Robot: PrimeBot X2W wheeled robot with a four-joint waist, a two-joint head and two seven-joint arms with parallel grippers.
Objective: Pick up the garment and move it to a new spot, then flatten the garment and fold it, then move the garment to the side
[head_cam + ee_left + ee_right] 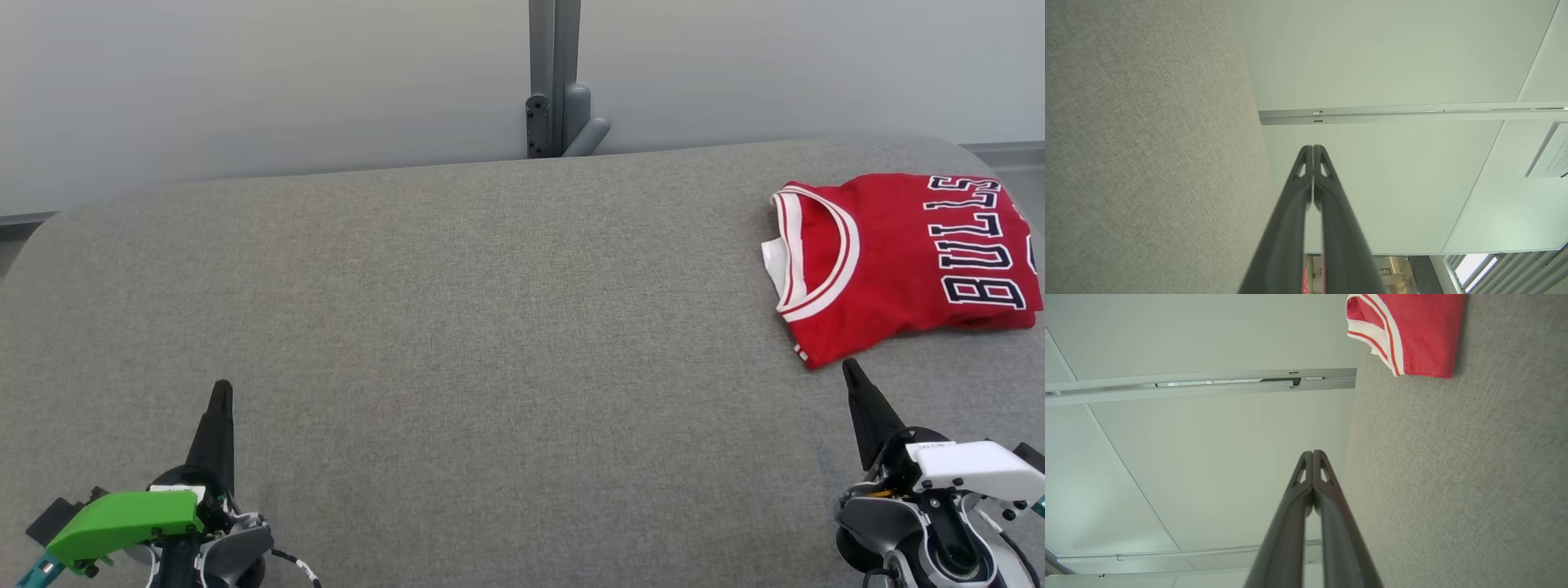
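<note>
Garment (890, 269) cut off at right edge, underside hidden, wall notice (1551, 155) unreadable

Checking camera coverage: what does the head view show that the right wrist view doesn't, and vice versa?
Head view, not right wrist: BULLS lettering on the folded red jersey with white trim, the green-housed left gripper. Right wrist, not head: the line where the right gripper's two dark fingers meet, a diagonal wall seam. Both: the jersey's collar end, the grey fabric surface, that shut gripper.

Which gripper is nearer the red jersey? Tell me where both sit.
Right. The right gripper points just short of the red jersey, not touching; the left gripper is far off to its left.
</note>
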